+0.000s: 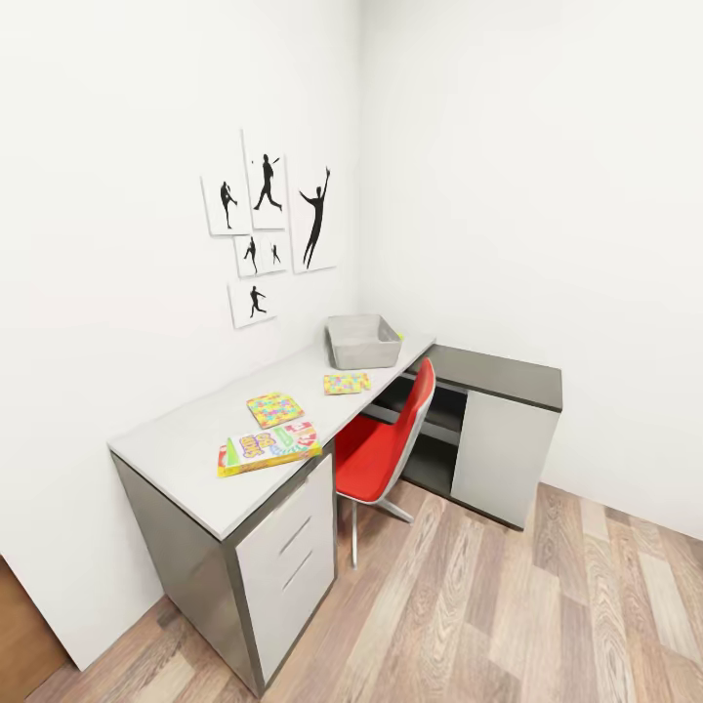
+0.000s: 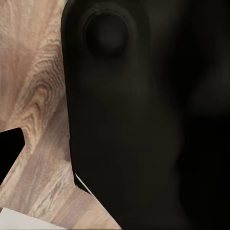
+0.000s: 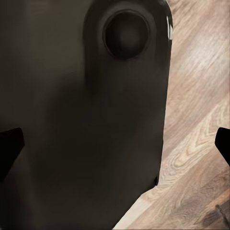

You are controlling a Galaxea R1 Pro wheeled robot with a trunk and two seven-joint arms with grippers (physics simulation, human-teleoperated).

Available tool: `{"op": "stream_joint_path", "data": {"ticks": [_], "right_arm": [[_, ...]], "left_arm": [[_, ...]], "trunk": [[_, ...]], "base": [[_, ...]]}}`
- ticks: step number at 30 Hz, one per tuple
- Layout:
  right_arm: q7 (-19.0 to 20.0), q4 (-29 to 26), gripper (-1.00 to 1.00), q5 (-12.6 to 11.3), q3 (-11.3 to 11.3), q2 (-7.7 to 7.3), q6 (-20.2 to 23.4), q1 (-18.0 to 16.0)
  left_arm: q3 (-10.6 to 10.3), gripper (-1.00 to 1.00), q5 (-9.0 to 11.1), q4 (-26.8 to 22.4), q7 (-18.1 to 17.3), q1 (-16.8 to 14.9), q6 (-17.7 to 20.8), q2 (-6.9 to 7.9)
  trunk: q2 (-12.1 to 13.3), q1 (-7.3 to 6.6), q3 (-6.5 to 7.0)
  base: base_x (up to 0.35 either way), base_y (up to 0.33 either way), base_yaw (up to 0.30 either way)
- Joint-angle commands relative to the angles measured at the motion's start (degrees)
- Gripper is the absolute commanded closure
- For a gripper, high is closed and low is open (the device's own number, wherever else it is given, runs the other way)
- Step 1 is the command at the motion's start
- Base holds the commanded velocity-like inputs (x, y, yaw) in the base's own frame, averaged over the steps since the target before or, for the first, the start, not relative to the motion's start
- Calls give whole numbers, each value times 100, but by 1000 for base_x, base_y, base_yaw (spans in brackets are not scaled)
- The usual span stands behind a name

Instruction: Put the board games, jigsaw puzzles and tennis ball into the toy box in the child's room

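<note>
In the head view the table [image 1: 191, 441] runs along the left wall of the child's room. The light-grey toy box [image 1: 359, 351] stands at its far end, and a speck of the yellow-green tennis ball [image 1: 399, 336] peeks out beside its right side. One jigsaw puzzle [image 1: 347, 383] lies just in front of the box, another [image 1: 274, 409] nearer mid-table. A yellow-green Skip-Bo board game [image 1: 268, 449] lies closest to me. Both wrist views look at a black robot part over wood floor. My right gripper [image 3: 115, 143] is open and empty. My left gripper [image 2: 115, 148] shows one fingertip [image 2: 9, 149] at the picture's edge.
A red swivel chair [image 1: 383, 451] is tucked at the desk's inner corner. White drawers [image 1: 290, 557] face the room, and a darker corner section [image 1: 498, 376] extends right. Baseball silhouette prints [image 1: 268, 225] hang on the wall. Wood-plank floor [image 1: 508, 605] spreads before the desk.
</note>
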Motion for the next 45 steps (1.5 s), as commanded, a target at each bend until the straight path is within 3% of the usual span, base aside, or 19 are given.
{"op": "stream_joint_path", "data": {"ticks": [1, 45], "right_arm": [[0, 0, -100, 0, 0, 0, 0, -1], [77, -9, -100, 9, 10, -10, -34, -9]], "left_arm": [[0, -100, 0, 0, 0, -1, 0, 0], [-5, -100, 45, -96, -2, -29, -19, -38]], "trunk": [[-1, 0, -3], [-1, 0, -3]], "base": [[0, 0, 0], [0, 0, 0]]}}
